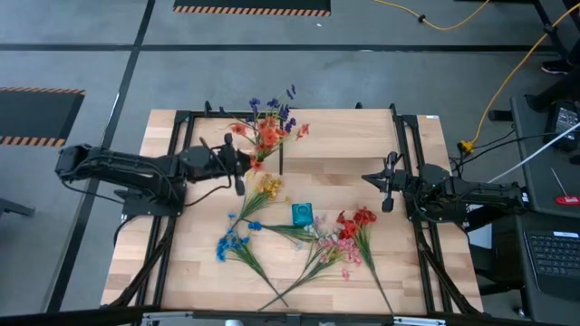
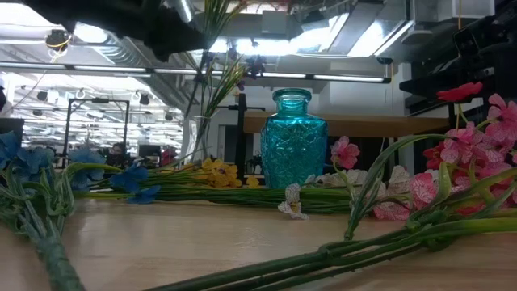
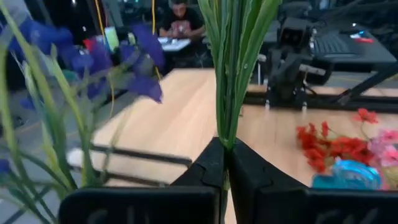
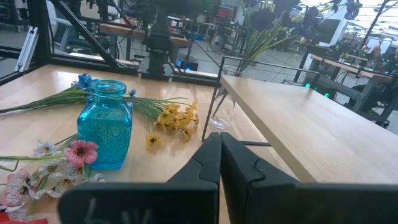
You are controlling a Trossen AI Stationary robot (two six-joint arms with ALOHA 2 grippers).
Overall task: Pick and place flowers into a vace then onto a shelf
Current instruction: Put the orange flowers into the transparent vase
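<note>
My left gripper hovers over the table's far left part, shut on a bunch of flowers with orange-red blooms. In the low view their green stalks run down toward a clear glass. A teal glass vase stands upright mid-table. Yellow, blue, red and pink flowers lie flat around it. My right gripper is shut and empty by the shelf. My left gripper pinches several green stalks of the bunch between its two fingers, coming level from the table's left, with the fingers across the stalks. The blooms stand above and beyond the fingers, clear of the table. Whether the stalks' lower ends sit inside the clear glass I cannot tell.
The shelf's thin black legs stand next to the clear glass. Black frame rails run along the table's left and right sides. Loose stems cover the near middle of the table. People sit at desks in the room beyond.
</note>
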